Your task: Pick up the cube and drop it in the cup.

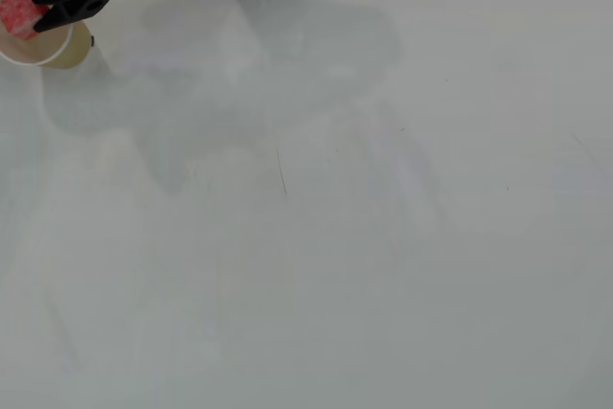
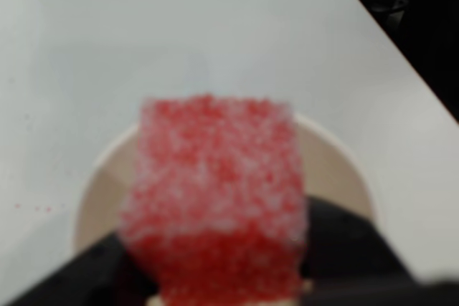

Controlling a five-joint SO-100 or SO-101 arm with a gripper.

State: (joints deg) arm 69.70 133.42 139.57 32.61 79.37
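The black two-finger gripper holds the small red, white-speckled cube clamped between its fingers, directly above the beige paper cup's white rim, positioned so release drops it inside. Release not yet made.

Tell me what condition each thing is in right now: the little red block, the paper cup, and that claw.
red cube: held in the gripper, off the table, above the cup's mouth.
paper cup: upright on the white table, mouth open, partly hidden by the arm.
gripper: shut on the cube, over the cup.
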